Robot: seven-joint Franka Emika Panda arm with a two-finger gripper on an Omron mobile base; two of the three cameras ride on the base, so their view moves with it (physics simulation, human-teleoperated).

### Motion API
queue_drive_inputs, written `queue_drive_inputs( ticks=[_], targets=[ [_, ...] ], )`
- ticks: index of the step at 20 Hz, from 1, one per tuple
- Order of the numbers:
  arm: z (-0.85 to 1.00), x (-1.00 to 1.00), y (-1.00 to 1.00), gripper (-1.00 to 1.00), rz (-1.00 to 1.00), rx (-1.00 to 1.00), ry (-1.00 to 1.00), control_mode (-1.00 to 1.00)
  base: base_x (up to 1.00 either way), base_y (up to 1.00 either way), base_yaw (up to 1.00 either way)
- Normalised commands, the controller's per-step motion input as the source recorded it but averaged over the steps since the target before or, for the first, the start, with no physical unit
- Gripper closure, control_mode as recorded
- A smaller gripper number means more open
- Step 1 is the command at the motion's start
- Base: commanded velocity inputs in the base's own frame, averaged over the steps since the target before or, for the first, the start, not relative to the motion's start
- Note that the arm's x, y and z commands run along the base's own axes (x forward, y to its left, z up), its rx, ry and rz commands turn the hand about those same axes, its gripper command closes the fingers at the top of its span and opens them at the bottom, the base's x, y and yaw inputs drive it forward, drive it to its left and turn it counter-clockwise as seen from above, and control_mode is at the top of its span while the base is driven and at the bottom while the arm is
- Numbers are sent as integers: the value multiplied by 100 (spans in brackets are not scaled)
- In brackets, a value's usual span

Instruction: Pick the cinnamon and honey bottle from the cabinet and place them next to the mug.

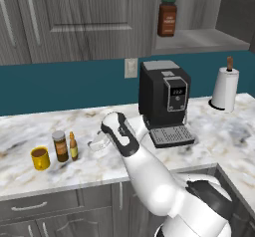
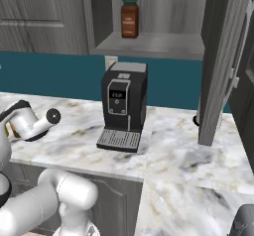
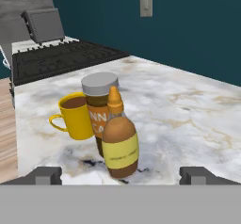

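Dark finger tips of the gripper (image 3: pixel 120 175) stand spread wide, empty, just short of the honey bottle (image 3: pixel 119 138). The honey bottle stands upright on the marble counter (image 1: pixel 209 131), just beside the cinnamon (image 1: pixel 60 146), with the yellow mug (image 1: pixel 40 158) on the cinnamon's other side. The cabinet (image 1: pixel 74 17) niche holds a red-brown jar (image 1: pixel 167 16) above the coffee machine (image 1: pixel 164 101).

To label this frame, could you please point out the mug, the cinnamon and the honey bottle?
mug (image 3: pixel 79 119), hand view, yellow side wall.
cinnamon (image 1: pixel 61 148), left base view, labelled body.
honey bottle (image 3: pixel 120 148), hand view, yellow label.
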Motion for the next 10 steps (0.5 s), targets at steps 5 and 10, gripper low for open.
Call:
queue_drive_inputs(
  ticks=[5, 10],
  targets=[
    [100, -18, -12, -100, -1, 0, 7, -100, 0, 0, 0],
    [85, -55, -9, -100, 0, 0, 25, -100, 0, 0, 0]
  ],
)
